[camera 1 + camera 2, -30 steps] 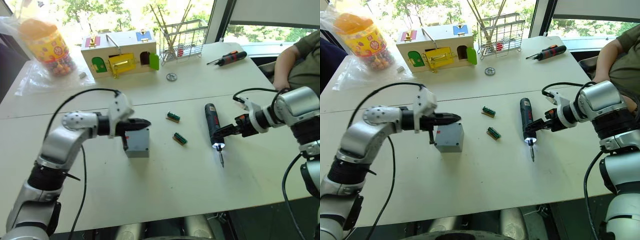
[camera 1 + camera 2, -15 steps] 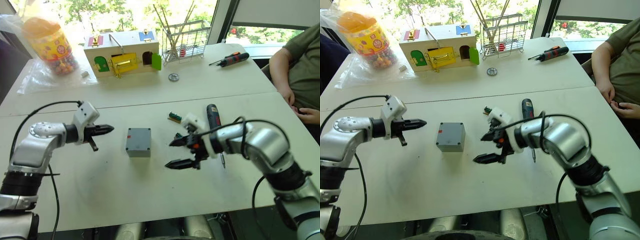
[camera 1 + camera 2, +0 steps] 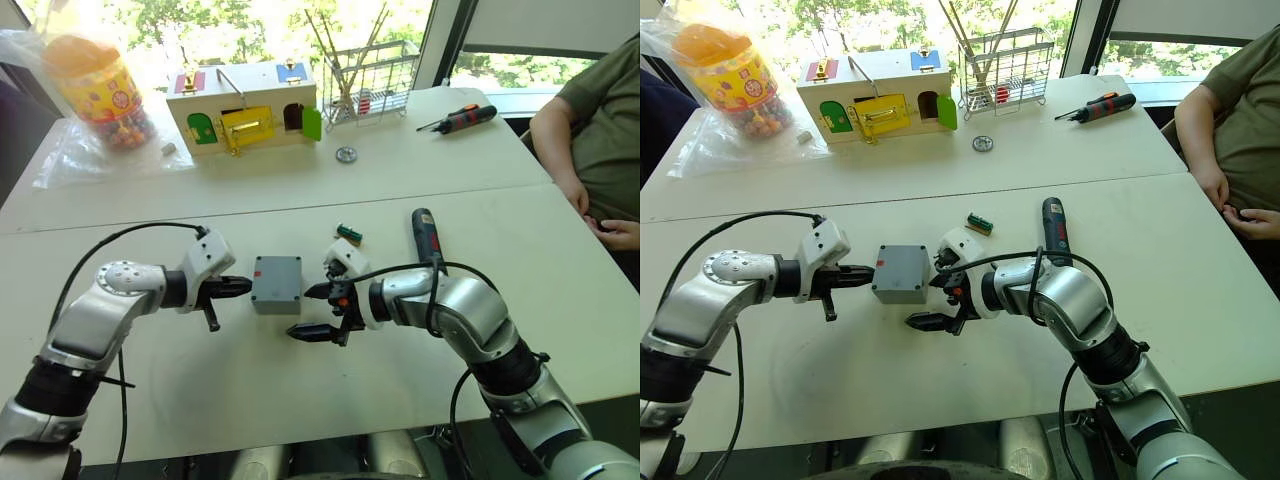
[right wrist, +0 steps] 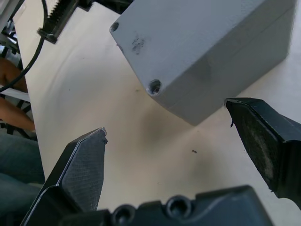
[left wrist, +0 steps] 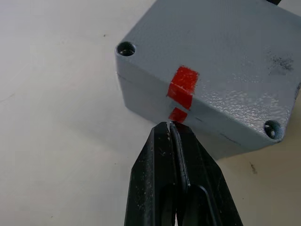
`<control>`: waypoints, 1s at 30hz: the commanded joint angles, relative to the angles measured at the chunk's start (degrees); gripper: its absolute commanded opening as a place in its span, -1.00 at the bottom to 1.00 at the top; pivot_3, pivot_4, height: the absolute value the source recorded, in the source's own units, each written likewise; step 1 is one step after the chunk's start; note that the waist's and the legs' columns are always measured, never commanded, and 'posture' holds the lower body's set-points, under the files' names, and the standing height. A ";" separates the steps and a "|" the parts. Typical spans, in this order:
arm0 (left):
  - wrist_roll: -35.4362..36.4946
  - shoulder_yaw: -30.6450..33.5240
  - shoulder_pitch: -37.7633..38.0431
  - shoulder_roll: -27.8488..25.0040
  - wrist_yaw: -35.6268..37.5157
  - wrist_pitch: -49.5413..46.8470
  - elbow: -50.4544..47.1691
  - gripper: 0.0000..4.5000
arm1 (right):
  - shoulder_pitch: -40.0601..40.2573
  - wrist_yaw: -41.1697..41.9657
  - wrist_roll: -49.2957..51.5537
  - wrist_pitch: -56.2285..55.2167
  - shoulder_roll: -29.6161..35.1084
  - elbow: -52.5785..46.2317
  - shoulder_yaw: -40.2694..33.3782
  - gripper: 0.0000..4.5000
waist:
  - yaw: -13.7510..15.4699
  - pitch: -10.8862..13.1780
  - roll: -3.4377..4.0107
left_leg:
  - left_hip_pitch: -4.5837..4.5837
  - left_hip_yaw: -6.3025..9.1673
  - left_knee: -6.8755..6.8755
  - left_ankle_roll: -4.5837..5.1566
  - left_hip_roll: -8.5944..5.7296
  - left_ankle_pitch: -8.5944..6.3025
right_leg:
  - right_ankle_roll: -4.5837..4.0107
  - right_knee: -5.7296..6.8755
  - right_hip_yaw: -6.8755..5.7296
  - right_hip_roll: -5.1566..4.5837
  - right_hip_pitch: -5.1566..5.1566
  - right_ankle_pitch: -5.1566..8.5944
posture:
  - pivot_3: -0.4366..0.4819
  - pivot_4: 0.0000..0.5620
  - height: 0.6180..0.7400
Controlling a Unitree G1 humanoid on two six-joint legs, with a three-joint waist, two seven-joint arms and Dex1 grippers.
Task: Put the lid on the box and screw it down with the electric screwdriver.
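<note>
You are looking down at a white counter (image 3: 300, 400) with the grey box (image 3: 277, 284) near its middle, the lid (image 5: 221, 70) seated flat on top with a screw hole at each visible corner. A red mark (image 5: 182, 87) runs over the lid's edge and down the box's side.

Your left gripper (image 3: 245, 286) lies low at the box's left side, its two black fingers (image 5: 160, 179) pressed together with no gap, the tips right up against the red mark; contact itself cannot be made out.

Your right gripper (image 3: 309, 311) sits at the box's right front corner, fingers (image 4: 84, 167) spread wide and holding nothing. One tip is just beside the box's right wall, the other lower on the bare counter, clear of the box.

The electric screwdriver (image 3: 426, 238) lies on the counter to the right of the box, behind your right forearm, untouched. A small green part (image 3: 347, 233) lies between it and the box.

Farther back stand a wooden box with coloured doors (image 3: 245, 105), a wire rack (image 3: 368, 80), a jar of coloured sweets (image 3: 95, 90) and a red-and-black hand screwdriver (image 3: 460, 118). A seated person's arm (image 3: 560, 150) rests at the counter's right edge.
</note>
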State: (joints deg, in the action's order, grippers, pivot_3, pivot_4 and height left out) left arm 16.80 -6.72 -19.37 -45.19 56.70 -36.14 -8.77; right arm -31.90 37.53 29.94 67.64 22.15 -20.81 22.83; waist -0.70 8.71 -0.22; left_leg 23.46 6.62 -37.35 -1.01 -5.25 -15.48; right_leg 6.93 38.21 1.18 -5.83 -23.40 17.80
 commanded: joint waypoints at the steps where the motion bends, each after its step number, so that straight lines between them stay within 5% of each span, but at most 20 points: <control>1: -1.75 -2.20 -4.58 2.61 0.29 4.07 3.33 -1.00 | 0.30 -1.52 2.63 2.17 -4.71 -2.31 0.05 0.99 | -0.07 -0.01 -0.01 | 0.00 0.00 0.00 -0.01 0.00 0.01 | 0.00 0.00 -0.02 0.02 -0.01 0.00 | -0.05 -0.47 1.00; 6: -5.24 -3.77 -9.23 5.86 0.29 9.43 11.02 -1.00 | 0.76 -4.87 3.35 5.51 -8.94 -2.57 -2.90 0.99 | -0.39 -0.01 -0.01 | -0.01 0.00 0.00 -0.03 0.00 0.02 | 0.00 0.05 -0.06 0.02 -0.04 0.00 | -0.05 -0.47 1.00; 12: -7.64 -2.24 -8.31 2.32 1.60 13.21 13.96 -1.00 | -0.45 -4.39 2.53 4.94 -1.78 -5.94 -4.26 0.99 | -0.56 -0.01 -0.01 | -0.01 -0.02 0.02 -0.03 -0.02 0.01 | 0.00 0.04 -0.06 0.02 -0.07 0.00 | -0.05 -0.47 1.00; 20: -0.62 4.61 2.89 -4.98 4.41 4.22 -0.12 -1.00 | -3.21 -1.32 -1.04 -2.48 5.83 -2.91 -2.46 0.99 | -0.80 -0.01 -0.01 | -0.01 -0.02 0.12 -0.01 0.03 0.01 | 0.00 0.02 0.01 0.00 -0.10 0.00 | -0.05 -0.47 1.00; 30: 0.95 4.00 4.81 -0.54 -0.93 0.18 -5.20 -1.00 | -5.07 2.21 -1.56 -5.21 1.08 1.46 2.10 0.99 | -0.36 -0.01 -0.01 | -0.01 -0.02 0.02 -0.02 0.03 0.01 | 0.00 0.03 0.02 0.01 -0.04 0.00 | -0.05 -0.47 1.00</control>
State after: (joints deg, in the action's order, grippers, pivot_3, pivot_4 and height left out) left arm 17.74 -2.99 -13.90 -45.90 56.52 -36.68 -13.11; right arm -36.23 38.64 27.23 62.34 24.04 -17.36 24.47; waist -1.06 8.70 -0.23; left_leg 23.45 6.60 -37.31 -1.03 -5.22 -15.47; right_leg 6.94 38.24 1.19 -5.82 -23.45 17.80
